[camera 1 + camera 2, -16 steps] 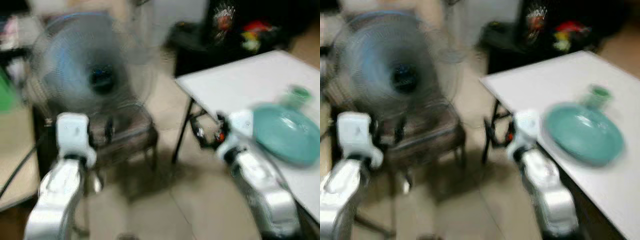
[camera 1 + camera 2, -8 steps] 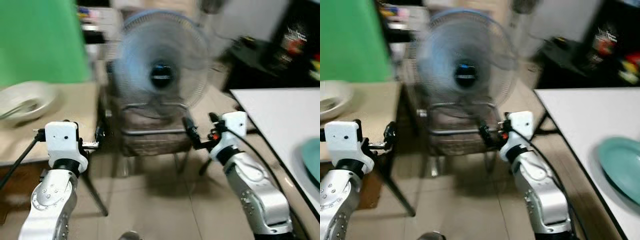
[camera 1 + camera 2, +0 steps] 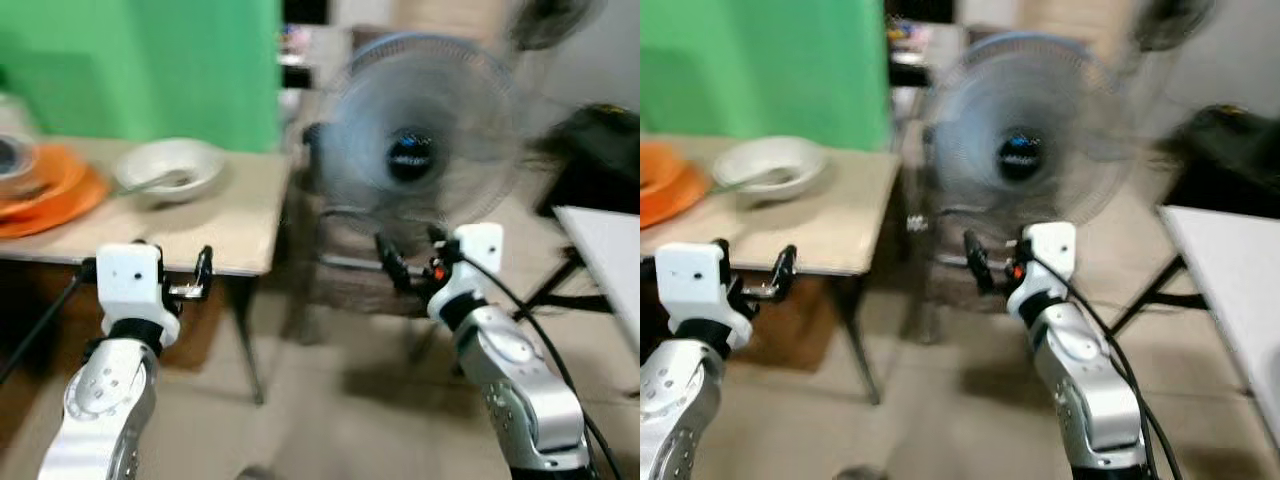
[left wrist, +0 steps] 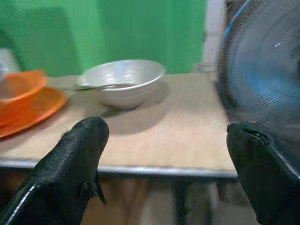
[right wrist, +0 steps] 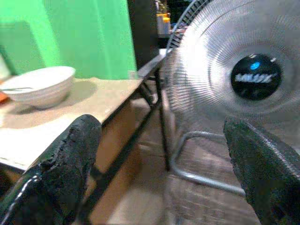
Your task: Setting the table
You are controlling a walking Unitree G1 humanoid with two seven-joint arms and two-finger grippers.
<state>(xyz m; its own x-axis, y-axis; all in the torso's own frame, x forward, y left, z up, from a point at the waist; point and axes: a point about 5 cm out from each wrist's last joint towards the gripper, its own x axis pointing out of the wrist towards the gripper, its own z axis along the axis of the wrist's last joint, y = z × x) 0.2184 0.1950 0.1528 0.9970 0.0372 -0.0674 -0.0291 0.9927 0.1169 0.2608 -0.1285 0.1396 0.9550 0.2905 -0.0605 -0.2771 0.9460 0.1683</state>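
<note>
A white bowl (image 3: 168, 168) with a spoon (image 4: 101, 86) in it sits on a tan table (image 3: 230, 225) to my left front. Stacked orange plates (image 3: 45, 185) lie further left on the same table. My left gripper (image 4: 164, 154) is open and empty, held in front of the tan table's near edge, short of the bowl. My right gripper (image 5: 164, 154) is also open and empty, raised in front of a standing fan (image 3: 410, 150). The head views are blurred.
The fan stands between the tan table and a white table (image 3: 610, 250) at the right edge, with a metal chair frame (image 5: 197, 178) below it. A green wall (image 3: 140, 60) backs the tan table. Tiled floor (image 3: 330, 410) lies ahead.
The whole view has swung left: the white table and teal plate slid off to the right, and the tan table with bowl and orange plates came in. Both grippers stay open.
</note>
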